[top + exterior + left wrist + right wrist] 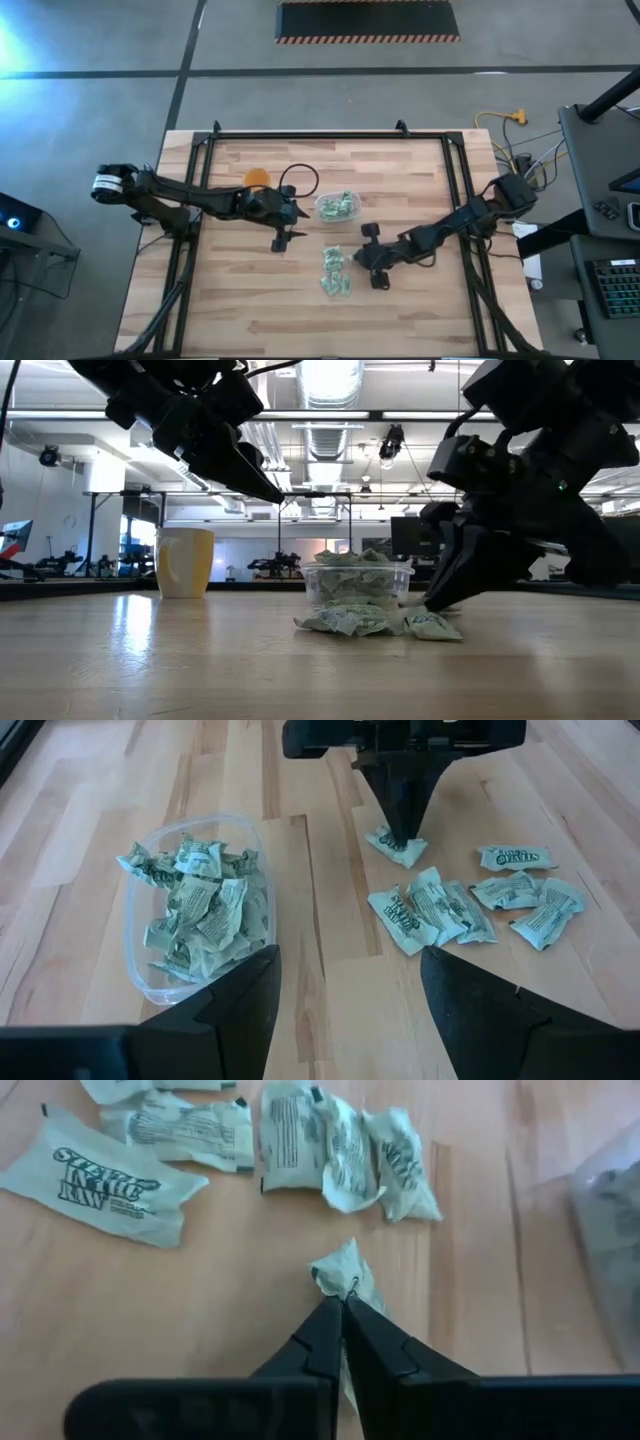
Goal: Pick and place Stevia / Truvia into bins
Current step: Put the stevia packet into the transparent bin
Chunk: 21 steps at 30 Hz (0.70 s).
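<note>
Loose packets [375, 622], crumpled green-and-white paper, lie in a small heap on the desk [250, 310], pale wood in butcher-block strips, nearest the low camera. In the right wrist view several lie flat and creased, printed lettering visible [100, 1178].

Right end effector [345, 1308]: two dark tapered fingers pressed together to a point, closed on the corner of one crumpled packet [345, 1275]. That packet sits on the desk a little apart from the heap, on the side toward the right arm. The left wrist view shows the same pinch from the opposite side [403, 838].

Just beyond the heap: clear plastic tub [337, 207], rectangular with rounded corners, thin see-through walls, holding many crumpled packets [200, 905] up to about its rim.

Left end effector [282, 243]: raised above the desk beside the tub, fingers spread apart, nothing between them. Its dark angular fingers [240, 1005] frame the tub and heap in its wrist view.

Farther back on the left: a yellow-orange mug [186, 562], smooth, cylindrical, upright, well apart from the tub.
</note>
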Each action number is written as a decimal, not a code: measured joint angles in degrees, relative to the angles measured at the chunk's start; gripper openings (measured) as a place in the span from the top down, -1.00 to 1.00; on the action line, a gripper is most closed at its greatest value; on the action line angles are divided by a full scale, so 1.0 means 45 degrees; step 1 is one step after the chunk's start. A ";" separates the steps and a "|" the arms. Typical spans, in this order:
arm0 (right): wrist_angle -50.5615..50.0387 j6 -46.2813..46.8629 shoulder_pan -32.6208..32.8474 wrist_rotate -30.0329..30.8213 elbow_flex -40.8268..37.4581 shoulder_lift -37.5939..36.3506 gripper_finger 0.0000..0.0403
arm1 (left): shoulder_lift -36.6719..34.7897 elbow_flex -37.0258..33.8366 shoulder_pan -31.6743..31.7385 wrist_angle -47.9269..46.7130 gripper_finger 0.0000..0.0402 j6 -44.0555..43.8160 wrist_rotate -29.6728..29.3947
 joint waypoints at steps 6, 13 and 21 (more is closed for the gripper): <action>-0.0412 -0.0489 -0.0083 0.0499 -0.0001 -0.0867 0.96 | 0.0000 0.0000 0.0000 0.0003 -0.11 -0.0003 0.0000; -0.1200 -0.1257 -0.0423 0.2718 -0.0002 -0.2160 0.96 | 0.0000 -0.0019 0.0000 -0.0005 -0.11 0.0000 0.0001; -0.0621 -0.2495 -0.3403 0.2387 0.0000 -0.2646 0.96 | 0.0000 -0.0019 0.0000 0.0004 -0.11 0.0000 0.0001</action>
